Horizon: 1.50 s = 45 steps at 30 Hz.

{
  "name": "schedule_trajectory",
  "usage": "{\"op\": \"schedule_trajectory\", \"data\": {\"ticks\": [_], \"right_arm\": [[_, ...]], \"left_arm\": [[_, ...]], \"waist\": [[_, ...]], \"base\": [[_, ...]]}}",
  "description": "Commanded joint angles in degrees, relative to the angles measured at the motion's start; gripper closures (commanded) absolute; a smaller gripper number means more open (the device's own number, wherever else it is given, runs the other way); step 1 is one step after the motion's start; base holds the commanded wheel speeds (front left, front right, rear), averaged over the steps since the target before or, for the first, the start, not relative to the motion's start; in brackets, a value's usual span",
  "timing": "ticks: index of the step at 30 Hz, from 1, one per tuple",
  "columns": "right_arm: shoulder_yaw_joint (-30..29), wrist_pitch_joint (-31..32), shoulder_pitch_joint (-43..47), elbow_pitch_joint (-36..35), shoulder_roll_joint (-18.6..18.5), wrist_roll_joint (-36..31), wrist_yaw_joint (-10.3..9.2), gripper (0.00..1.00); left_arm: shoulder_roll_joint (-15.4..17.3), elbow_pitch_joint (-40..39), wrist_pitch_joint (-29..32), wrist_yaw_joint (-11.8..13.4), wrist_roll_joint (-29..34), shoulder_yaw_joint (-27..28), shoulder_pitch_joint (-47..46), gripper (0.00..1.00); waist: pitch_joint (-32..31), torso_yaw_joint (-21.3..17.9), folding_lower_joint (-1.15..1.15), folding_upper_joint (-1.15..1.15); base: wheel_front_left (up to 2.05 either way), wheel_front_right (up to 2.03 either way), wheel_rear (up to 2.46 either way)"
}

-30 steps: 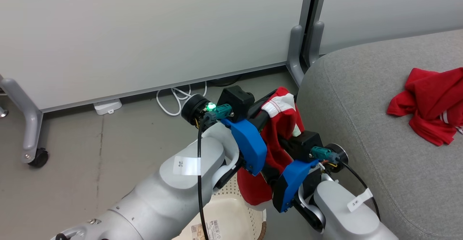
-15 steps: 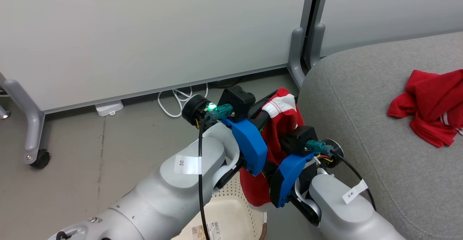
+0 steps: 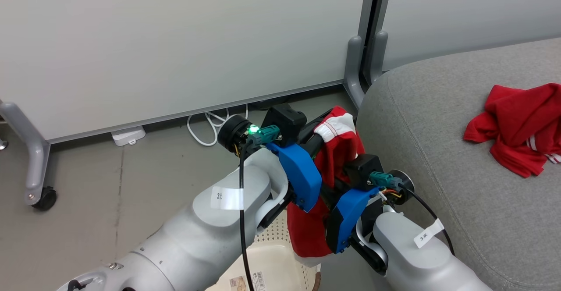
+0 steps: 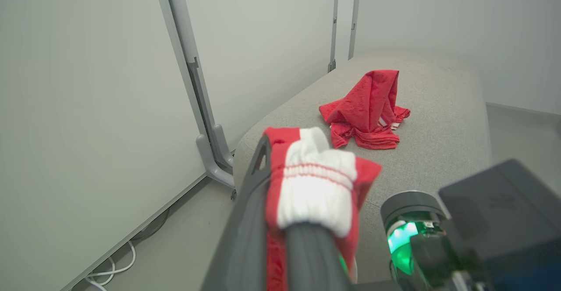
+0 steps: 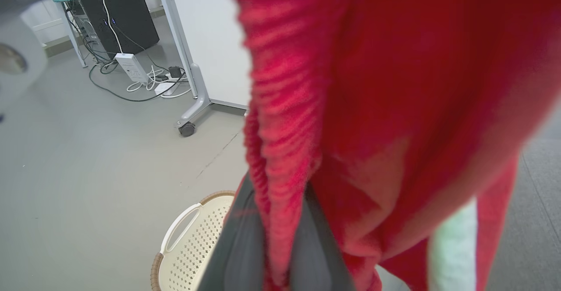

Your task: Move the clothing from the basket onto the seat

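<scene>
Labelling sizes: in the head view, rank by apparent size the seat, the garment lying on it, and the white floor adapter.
1. seat
2. garment on the seat, cut by the frame
3. white adapter

The seat (image 3: 438,159) takes up the right side, and the rest is placed from it. The lying garment (image 3: 517,129) rests on top of the seat, well in from its near left corner. Just left of that corner, off the seat, the hanging garment (image 3: 342,150) droops in the air, pinched near its top by the left claw (image 4: 298,181) and lower down by the right claw (image 5: 280,238). Below it, on the floor (image 3: 131,186) beside the seat's left edge, stands the basket (image 3: 274,238). Behind the seat rise partition panels (image 3: 175,41), their post (image 3: 353,72) at the seat's far left corner. Farther left of the seat, along the panel's foot, lie a coiled cable (image 3: 206,126) and an adapter (image 3: 128,135), with a caster (image 3: 44,198) farthest left.
</scene>
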Motion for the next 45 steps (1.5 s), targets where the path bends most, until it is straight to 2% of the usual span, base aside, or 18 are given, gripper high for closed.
{"op": "schedule_trajectory", "data": {"ticks": [1,14,15,17,18,19,35,40,45], "right_arm": [[0.15,-0.33,-0.22,0.23,-0.01,0.09,0.01,1.0],[-0.67,-0.38,0.87,-0.64,-0.01,-0.64,0.01,1.0],[-0.71,-0.38,0.96,-0.69,-0.01,-0.66,0.01,1.0],[-0.82,-0.39,1.1,-0.88,-0.01,-0.71,0.01,1.0],[-0.88,-0.38,1.17,-0.93,-0.01,-0.83,0.01,1.0],[-0.95,-0.38,1.24,-0.98,-0.01,-0.91,0.01,1.0],[-2.1,-0.39,2.06,-1.33,0.0,-2.18,0.01,1.0],[-2.97,-0.39,2.05,-1.49,0.0,-2.54,0.01,1.0],[-4.29,-0.39,2.33,-1.6,0.01,-3.48,0.01,1.0]], "left_arm": [[0.01,0.17,-0.33,0.22,-0.24,-0.06,-0.65,1.0],[0.01,1.16,-0.34,0.23,-0.9,-0.29,0.24,1.0],[0.01,1.26,-0.34,0.27,-0.92,-0.32,0.27,0.95],[0.0,1.41,-0.35,0.31,-0.94,-0.39,0.26,0.54],[0.0,1.44,-0.35,0.31,-0.95,-0.43,0.24,0.14],[0.01,1.41,-0.35,0.31,-0.92,-0.45,0.22,0.0],[0.01,0.99,-0.36,0.75,0.8,1.3,1.39,0.0],[0.36,0.7,-0.36,1.26,2.84,3.83,3.45,0.0],[2.09,-1.82,-0.35,1.91,5.92,8.28,7.24,0.0]], "waist": [[-0.04,-0.09,0.0,0.0],[-0.48,-0.84,0.0,0.0],[-0.52,-0.91,0.0,0.0],[-0.55,-1.05,0.0,0.0],[-0.58,-1.1,0.0,0.0],[-0.62,-1.14,0.0,0.0],[-1.08,-1.1,0.0,0.0],[-0.93,-1.09,0.0,0.0],[-0.6,-1.06,0.0,0.0]], "base": [[0.0,0.0,0.0],[0.0,0.0,0.0],[0.0,0.0,0.0],[0.0,0.0,0.0],[0.0,0.0,0.0],[0.0,0.0,0.0],[0.0,0.0,0.0],[0.0,0.0,0.0],[0.0,0.0,0.0]]}}
